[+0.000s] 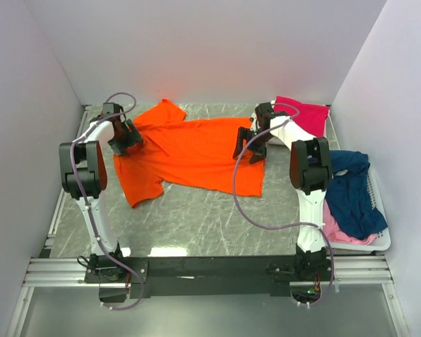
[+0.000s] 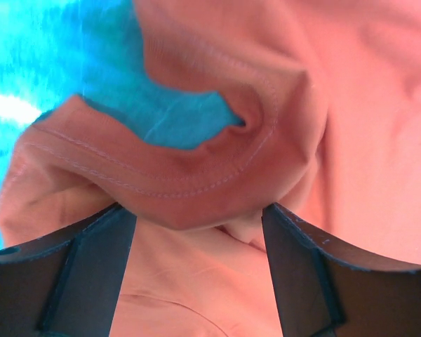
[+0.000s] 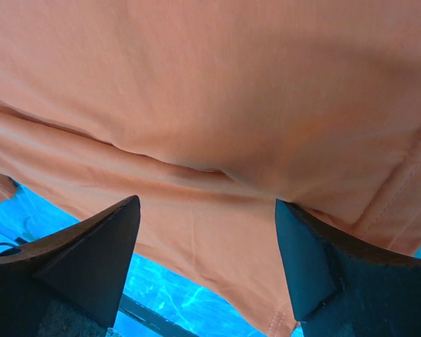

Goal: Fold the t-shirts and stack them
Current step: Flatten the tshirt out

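White basket (image 1: 383, 241): navy tee (image 1: 351, 193), pale-pink tee (image 1: 340, 234) | left end effector (image 1: 131, 136), right end effector (image 1: 248, 150): spread, gripping nothing

Spread t-shirt (image 1: 196, 151) lies flat on table (image 1: 196, 217), spanning from left jaws to right jaws: neck end beneath left jaws, hem end beneath right jaws. Second t-shirt (image 1: 305, 116) behind right jaws. Basket (image 1: 382, 235) right of right jaws, heaped t-shirts (image 1: 351, 193) in it.

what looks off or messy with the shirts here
The orange t-shirt lies crooked, and its collar is rolled and bunched rather than flat. The navy t-shirt is heaped unfolded in the white basket. Nothing looks damaged.
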